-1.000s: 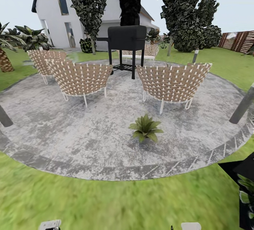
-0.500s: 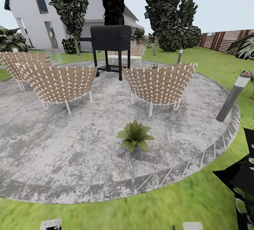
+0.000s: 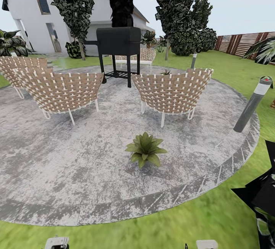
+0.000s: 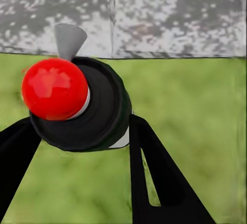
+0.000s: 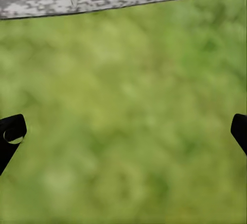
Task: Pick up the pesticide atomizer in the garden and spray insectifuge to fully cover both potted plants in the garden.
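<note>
Head view: a round grey stone patio (image 3: 68,172) set in a green lawn (image 3: 152,233), bordered by a ring of darker paving. One potted plant (image 3: 145,152), a low rosette of broad pointed green leaves, stands on the patio near its front edge, in front of the right-hand woven chair (image 3: 172,92). A second woven chair (image 3: 61,90) stands to its left, and a black grill (image 3: 118,42) on legs stands behind and between them. A grey bollard lamp (image 3: 254,104) leans at the patio's right edge; a brown slatted fence (image 3: 244,42) closes the lawn at far right, and a white house (image 3: 34,16) with dark trees rises at the rear. Left wrist view: the left claw (image 4: 77,147) is closed on the pesticide atomizer (image 4: 82,105), seen end-on as a dark round body with a red cap and a grey nozzle, its black fingers (image 4: 159,177) pressed against either side, above grass beside the patio border. Right wrist view: the right claw (image 5: 123,131) stands wide apart and holds nothing, its two black fingertips (image 5: 11,131) at opposite margins over blurred grass.
</note>
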`<state>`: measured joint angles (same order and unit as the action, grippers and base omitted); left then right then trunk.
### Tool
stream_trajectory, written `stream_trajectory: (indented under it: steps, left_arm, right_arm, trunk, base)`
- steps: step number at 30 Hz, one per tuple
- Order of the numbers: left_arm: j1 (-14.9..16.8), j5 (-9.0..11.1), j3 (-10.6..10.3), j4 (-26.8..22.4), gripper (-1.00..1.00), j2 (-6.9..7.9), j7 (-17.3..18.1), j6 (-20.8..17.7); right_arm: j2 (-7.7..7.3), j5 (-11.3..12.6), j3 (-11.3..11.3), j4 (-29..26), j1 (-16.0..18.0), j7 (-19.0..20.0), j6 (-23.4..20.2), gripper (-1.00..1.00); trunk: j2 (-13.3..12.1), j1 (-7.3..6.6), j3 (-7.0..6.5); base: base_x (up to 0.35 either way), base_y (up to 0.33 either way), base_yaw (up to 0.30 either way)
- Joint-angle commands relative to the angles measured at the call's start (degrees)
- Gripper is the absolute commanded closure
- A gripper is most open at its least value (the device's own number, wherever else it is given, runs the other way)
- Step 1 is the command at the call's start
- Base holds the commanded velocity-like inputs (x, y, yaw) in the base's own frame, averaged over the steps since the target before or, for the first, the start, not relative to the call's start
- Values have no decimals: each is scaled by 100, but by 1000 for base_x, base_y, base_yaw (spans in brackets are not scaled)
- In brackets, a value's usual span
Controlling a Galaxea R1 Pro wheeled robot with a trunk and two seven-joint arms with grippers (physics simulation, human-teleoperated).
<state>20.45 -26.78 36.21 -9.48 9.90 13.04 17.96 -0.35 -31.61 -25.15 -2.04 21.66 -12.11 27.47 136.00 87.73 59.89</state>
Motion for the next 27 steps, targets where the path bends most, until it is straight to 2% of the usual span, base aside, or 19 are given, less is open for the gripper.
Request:
stream_trajectory:
  steps: [1,5,8,9,11,13,15,18,27]
  left_arm:
    - [32,-191,30,-4,100,11,205,-1]
    - [91,-778,-74,-59,100,40,922,-47]
    - [220,-1058,-100,-272,100,48,1341,-53]
    - [251,-1119,-119,-390,100,46,1541,-53]
    - [271,-1158,-134,-533,100,48,1794,-56]
    - [280,-1179,-138,-620,100,53,2056,-68]
    - [283,-1185,-134,-645,100,55,2153,-76]
    - [297,-1188,-132,-664,100,56,2209,-88]
    - [285,-1187,-132,-660,100,49,2220,-91]
  right_arm:
    - [-1,-63,5,-28,4,-28,10,-100]
    - [14,-119,259,-372,4,173,0,-100]
    - [48,-169,393,-895,4,773,-16,-100]
    - [85,-175,416,-1191,4,1093,-43,-100]
    - [112,-175,428,-1506,4,1379,-126,-100]
    - [133,-178,437,-1695,4,1528,-258,-100]
    - [152,-178,439,-1757,4,1575,-304,-100]
    - [237,-179,441,-1793,4,1602,-326,-100]
    - [314,-163,439,-1783,4,1600,-330,-100]
  trunk:
    - [2,-1,5]
    - [2,-1,5]
    - [2,-1,5]
    - [2,-1,5]
    - [2,-1,5]
    - [2,-1,5]
    - [2,-1,5]
    - [2,-1,5]
    - [2,-1,5]
  base:
    - [0,0,0]
    - [0,0,0]
    - [0,0,0]
    - [0,0,0]
    - [36,4,0]
    - [180,72,0]
    - [259,130,0]
    - [308,98,0]
    - [329,101,0]
